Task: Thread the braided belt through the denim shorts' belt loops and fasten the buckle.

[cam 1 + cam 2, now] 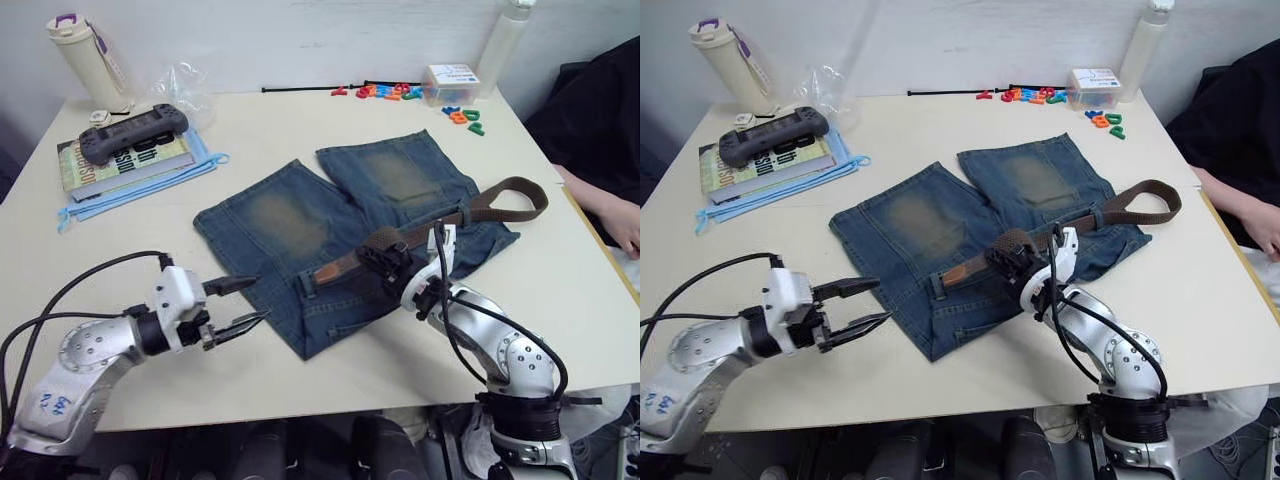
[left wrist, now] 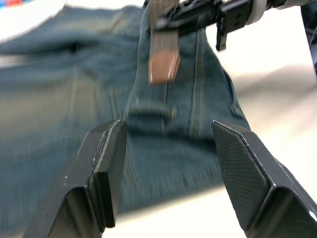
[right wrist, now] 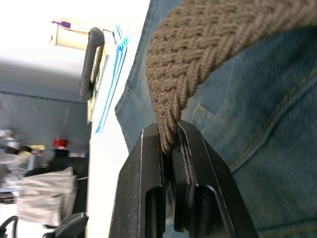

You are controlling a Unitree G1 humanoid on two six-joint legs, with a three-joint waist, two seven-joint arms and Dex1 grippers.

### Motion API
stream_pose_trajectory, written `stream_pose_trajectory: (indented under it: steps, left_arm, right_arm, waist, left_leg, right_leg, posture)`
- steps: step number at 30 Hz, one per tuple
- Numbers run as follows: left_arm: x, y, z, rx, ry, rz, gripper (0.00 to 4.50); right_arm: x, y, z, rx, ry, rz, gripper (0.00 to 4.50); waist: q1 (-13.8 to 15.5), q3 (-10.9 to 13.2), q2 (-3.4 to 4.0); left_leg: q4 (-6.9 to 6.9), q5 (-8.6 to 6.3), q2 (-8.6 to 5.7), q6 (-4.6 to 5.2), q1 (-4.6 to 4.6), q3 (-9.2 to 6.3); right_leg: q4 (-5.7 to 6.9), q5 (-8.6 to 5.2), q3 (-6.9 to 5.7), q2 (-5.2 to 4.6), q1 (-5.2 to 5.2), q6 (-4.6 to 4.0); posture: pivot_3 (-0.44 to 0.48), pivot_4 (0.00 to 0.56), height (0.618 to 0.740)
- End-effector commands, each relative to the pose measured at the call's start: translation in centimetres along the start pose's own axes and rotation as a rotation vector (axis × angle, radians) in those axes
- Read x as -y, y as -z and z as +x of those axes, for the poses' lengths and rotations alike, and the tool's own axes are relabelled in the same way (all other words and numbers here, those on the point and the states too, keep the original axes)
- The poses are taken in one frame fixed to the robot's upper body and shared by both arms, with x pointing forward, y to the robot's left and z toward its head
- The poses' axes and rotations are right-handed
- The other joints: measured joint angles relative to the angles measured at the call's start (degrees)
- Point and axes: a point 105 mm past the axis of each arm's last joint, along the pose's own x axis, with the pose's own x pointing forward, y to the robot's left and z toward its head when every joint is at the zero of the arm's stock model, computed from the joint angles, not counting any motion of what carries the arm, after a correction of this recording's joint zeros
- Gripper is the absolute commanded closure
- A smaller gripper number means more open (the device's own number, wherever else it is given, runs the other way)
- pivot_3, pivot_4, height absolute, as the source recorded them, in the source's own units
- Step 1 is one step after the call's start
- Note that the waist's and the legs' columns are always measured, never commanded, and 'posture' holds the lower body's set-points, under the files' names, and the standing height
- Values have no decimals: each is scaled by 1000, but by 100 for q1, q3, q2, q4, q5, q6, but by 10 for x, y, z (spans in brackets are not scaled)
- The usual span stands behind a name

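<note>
Right gripper [image 3: 168, 148]: black fingers pinched edge-on onto the dark brown braided belt [image 1: 420, 232], just behind its reddish-brown leather tip [image 1: 335, 272]. Left gripper [image 1: 240, 303]: jaws spread, empty, hovering over the bare tabletop at 9 o'clock of the waistband edge.

Faded blue denim shorts [image 1: 300, 225] lie flat mid-table, waistband toward the robot. Belt runs from the tip out toward 2 o'clock, looping off the shorts' far edge onto the cream table [image 1: 300, 120]. One short denim belt loop [image 2: 151, 110] lies just ahead of the tip.

Step in hand: feeding the tip into that loop. Next move likely needs the tip low and aligned, left gripper steadying the loop
</note>
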Motion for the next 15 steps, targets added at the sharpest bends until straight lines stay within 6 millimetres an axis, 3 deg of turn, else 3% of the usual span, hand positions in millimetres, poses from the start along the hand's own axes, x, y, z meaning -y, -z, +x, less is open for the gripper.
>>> stream_pose_trajectory:
  steps: [1,15]
  left_arm:
    - [4,-13,-2,32,16,26,1447]
    - [4,-11,-1,18,6,33,1447]
  right_arm:
    - [-12,1,1,27,-56,-68,4500]
    - [2,1,8,49,-7,-227,4500]
  waist:
    - [7,0,0]
    - [-2,0,0]
  left_leg:
    - [-1,-2,0,-4,0,0]
    - [-10,-15,-1,-29,0,4]
  right_leg:
    - [0,0,0,0,0,0]
    - [-3,0,5,0,-5,0]
  posture:
    - [0,150,718]
    - [0,150,718]
